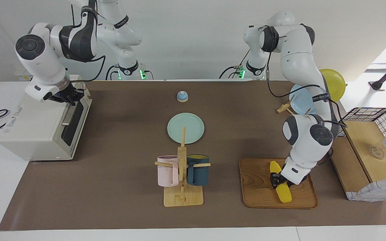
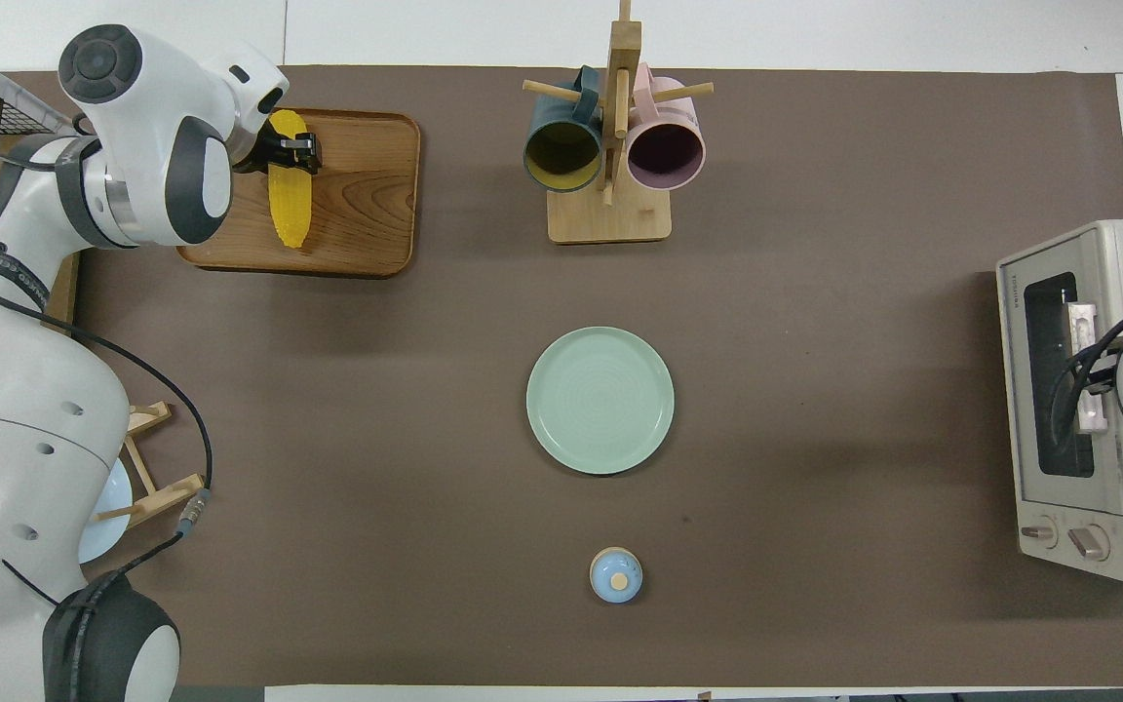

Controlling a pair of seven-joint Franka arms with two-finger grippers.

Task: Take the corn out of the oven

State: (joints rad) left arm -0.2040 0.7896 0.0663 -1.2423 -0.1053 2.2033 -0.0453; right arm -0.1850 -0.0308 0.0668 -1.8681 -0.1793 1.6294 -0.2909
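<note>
The yellow corn (image 1: pixel 284 194) lies on the wooden tray (image 1: pixel 256 197) toward the left arm's end of the table. My left gripper (image 1: pixel 277 179) reaches down onto the tray, its fingers closed around the corn's middle. The overhead view shows the corn (image 2: pixel 289 210), the tray (image 2: pixel 367 214) and the left gripper (image 2: pixel 290 154) the same way. The cream-white oven (image 1: pixel 35 134) stands at the right arm's end with its dark glass door up. My right gripper (image 1: pixel 69 97) is at the top of the door by the metal handle. In the overhead view the right arm hides that gripper at the oven (image 2: pixel 1107 409).
A green plate (image 1: pixel 185 128) lies mid-table. A wooden mug rack (image 1: pixel 182 187) with a pink and a dark teal mug stands farther from the robots. A small blue bell (image 1: pixel 182 96) sits near the robots. A wire-and-wood basket box (image 1: pixel 370 147) and a blue plate on a stand (image 1: pixel 302 100) are at the left arm's end.
</note>
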